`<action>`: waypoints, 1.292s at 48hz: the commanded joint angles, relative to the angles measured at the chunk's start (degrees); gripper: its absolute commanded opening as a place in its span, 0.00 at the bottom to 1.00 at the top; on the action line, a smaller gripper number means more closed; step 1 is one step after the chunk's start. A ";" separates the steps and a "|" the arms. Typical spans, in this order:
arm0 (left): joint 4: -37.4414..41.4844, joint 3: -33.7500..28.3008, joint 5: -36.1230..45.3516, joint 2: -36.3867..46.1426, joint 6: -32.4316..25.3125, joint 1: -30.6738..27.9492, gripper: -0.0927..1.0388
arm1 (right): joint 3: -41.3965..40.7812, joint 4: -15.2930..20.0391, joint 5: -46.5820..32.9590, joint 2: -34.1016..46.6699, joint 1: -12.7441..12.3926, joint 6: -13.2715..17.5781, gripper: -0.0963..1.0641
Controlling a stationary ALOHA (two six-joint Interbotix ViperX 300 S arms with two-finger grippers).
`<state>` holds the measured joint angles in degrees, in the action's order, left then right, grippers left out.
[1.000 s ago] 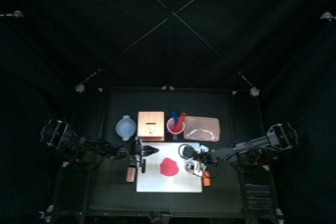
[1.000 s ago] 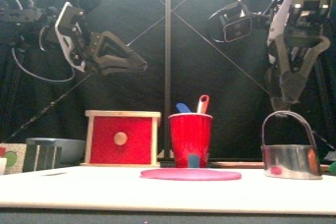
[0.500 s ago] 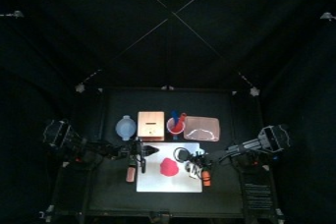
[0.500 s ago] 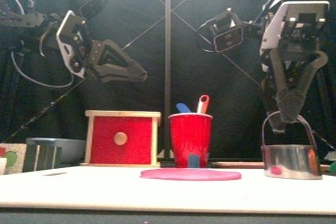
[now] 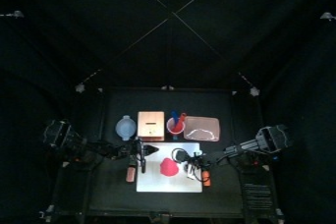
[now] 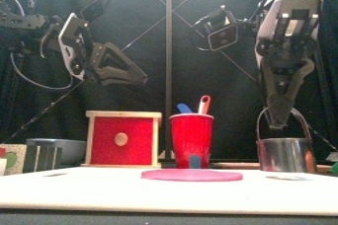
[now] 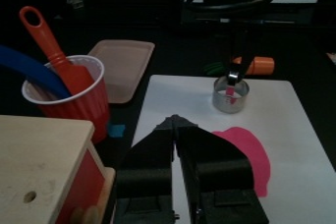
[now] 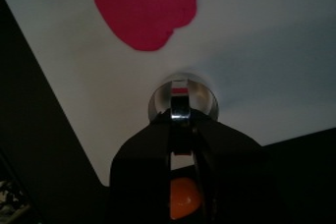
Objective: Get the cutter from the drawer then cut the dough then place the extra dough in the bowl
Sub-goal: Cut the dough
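The round metal cutter (image 6: 284, 156) hangs just above the right end of the white cutting board (image 5: 164, 184). My right gripper (image 6: 282, 122) comes straight down and is shut on its wire handle. The right wrist view looks down past the shut jaws into the cutter (image 8: 188, 88). The flat red dough (image 6: 193, 176) lies on the board left of the cutter, apart from it. My left gripper (image 7: 175, 125) hangs above the board's left part, jaws slightly open and holding nothing. The blue-grey bowl (image 5: 126, 127) sits at the back left.
Behind the board stand the wooden box (image 6: 123, 138) with its red drawer front, the red cup (image 6: 192, 138) holding a blue and a red knife, and the pink tray (image 5: 203, 126). A small orange toy (image 7: 262, 64) lies just off the board's right edge.
My right gripper came down and shut on the cutter's wire handle. The cutter has shifted a little left and up. The left gripper barely moved.
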<state>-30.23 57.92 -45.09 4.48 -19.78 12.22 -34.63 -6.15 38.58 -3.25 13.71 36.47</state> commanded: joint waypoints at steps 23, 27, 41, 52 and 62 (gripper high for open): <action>-6.42 2.46 0.53 0.35 0.00 -0.26 0.43 | 14.06 -9.14 0.88 4.39 -0.79 -0.53 0.49; -7.29 2.81 2.29 0.35 0.00 -0.26 0.42 | 15.29 -10.28 0.97 5.80 -1.14 -0.53 0.49; -7.29 3.43 3.96 0.53 -0.18 -0.26 0.42 | 18.28 -9.67 0.62 9.05 -2.11 -2.46 0.49; -7.29 3.60 3.96 1.23 -0.53 -0.26 0.42 | 21.97 0.97 2.46 11.95 -4.31 -13.36 0.48; -7.21 3.96 3.96 1.32 -0.35 -0.26 0.42 | 24.35 6.33 5.19 14.59 -5.98 -20.57 0.48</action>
<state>-37.53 62.23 -40.87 5.10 -20.21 12.04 -12.30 -0.88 43.33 12.39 8.35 16.96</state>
